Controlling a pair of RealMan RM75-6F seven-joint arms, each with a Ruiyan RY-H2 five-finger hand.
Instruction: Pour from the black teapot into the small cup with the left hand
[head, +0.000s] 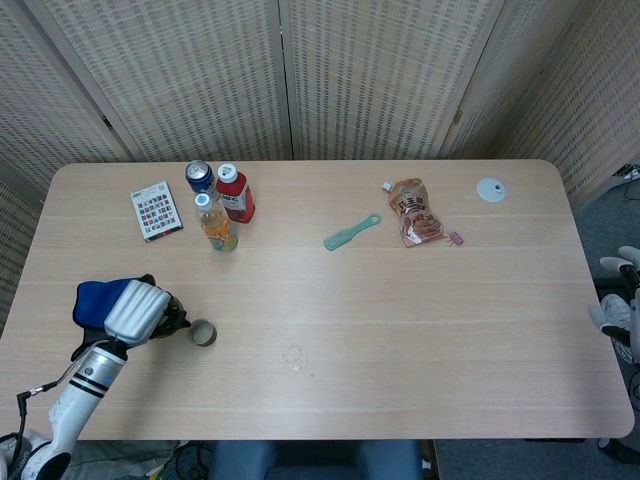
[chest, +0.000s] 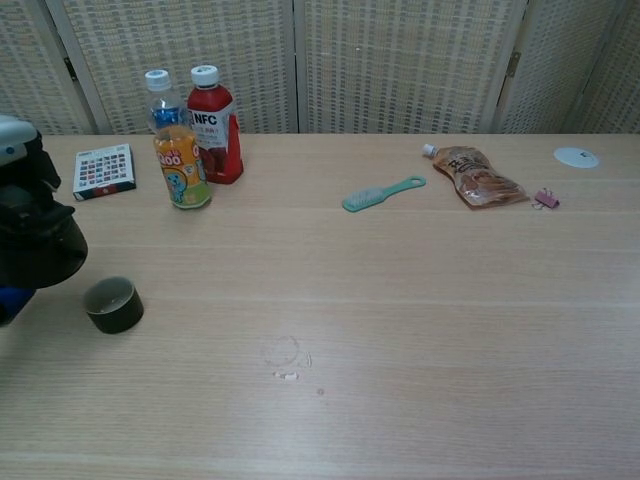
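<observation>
My left hand (head: 133, 308) grips the black teapot (chest: 38, 250) above the bench's (head: 400, 320) near-left corner — its spout just beside the small cup (head: 202, 333), which stands upright on the wood. My right hand (head: 620, 305) hangs off the far right edge — its fingers' state I cannot tell.

It looks like a lab or test room set up for robot trials: a plain wooden table (head: 400, 300) stands hemmed in by woven folding screens (head: 380, 70). Odd props lie scattered on it, like drink bottles (chest: 182, 165), a snack pouch (head: 413, 212) and a green brush (chest: 382, 193).
</observation>
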